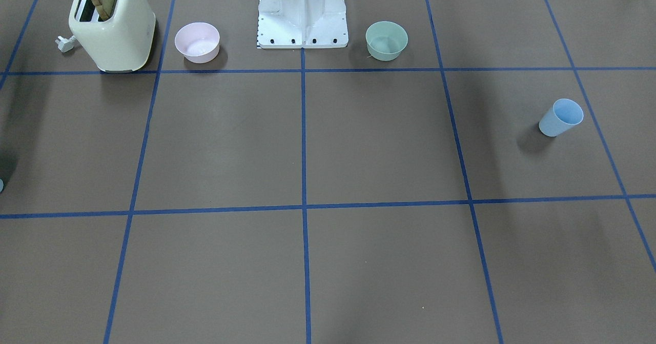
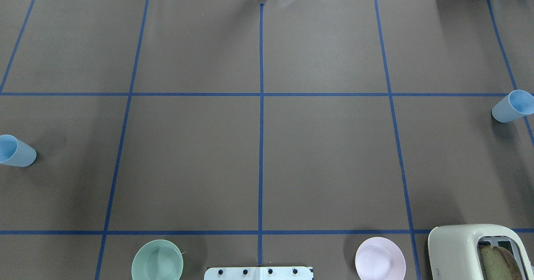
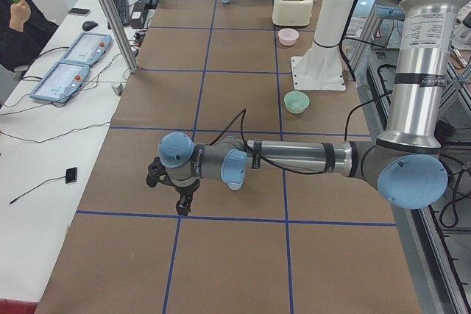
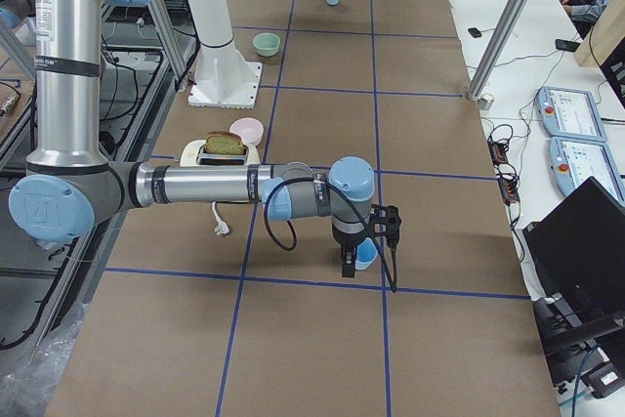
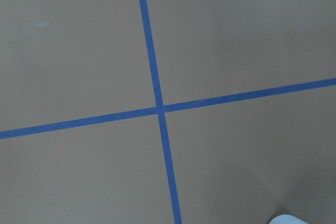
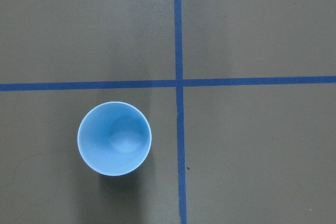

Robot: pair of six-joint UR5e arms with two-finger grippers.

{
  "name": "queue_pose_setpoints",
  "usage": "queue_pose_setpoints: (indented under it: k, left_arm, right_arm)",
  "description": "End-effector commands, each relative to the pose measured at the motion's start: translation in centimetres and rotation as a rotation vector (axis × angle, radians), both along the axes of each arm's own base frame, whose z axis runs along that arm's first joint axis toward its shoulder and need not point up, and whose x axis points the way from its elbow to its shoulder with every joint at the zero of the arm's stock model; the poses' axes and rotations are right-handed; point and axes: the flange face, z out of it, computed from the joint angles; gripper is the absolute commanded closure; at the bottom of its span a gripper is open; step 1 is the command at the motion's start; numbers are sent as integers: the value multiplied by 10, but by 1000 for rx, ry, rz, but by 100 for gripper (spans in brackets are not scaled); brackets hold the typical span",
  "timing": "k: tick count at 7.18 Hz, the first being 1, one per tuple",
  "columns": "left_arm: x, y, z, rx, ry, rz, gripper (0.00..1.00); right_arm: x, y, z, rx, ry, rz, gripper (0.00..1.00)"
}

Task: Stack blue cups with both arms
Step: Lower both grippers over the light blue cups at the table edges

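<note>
Reaching stage: left end effector (image 3: 182, 207) hangs by the left blue cup (image 2: 16, 150), right end effector (image 4: 348, 266) by the right blue cup (image 6: 114, 138), at opposite worktop (image 2: 325, 155) ends. Both are released, not clenched. Next, each should centre, descend and grasp.

The blue cups (image 2: 512, 106) (image 2: 16, 151) look smooth, faintly glossy plastic — the table covering (image 2: 325, 159) is matt brown paper with blue tape lines (image 2: 261, 146); the toaster (image 1: 125, 31) on the right is glossy.
</note>
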Motion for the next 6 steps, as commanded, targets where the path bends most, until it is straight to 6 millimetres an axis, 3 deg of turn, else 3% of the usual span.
queue_pose_setpoints:
  k: [1,4,6]
  left_arm:
    - [0,0,-2,3,0,0,1]
    - [2,-4,-30,-12,17,-100,1]
    - [5,5,-29,-21,23,-117,0]
  right_arm:
    - [-3,-1,1,-3,-4,-5,0]
    - [-4,-16,1,118,-10,-7,0]
    - [-26,-21,11,183,-19,-63,0]
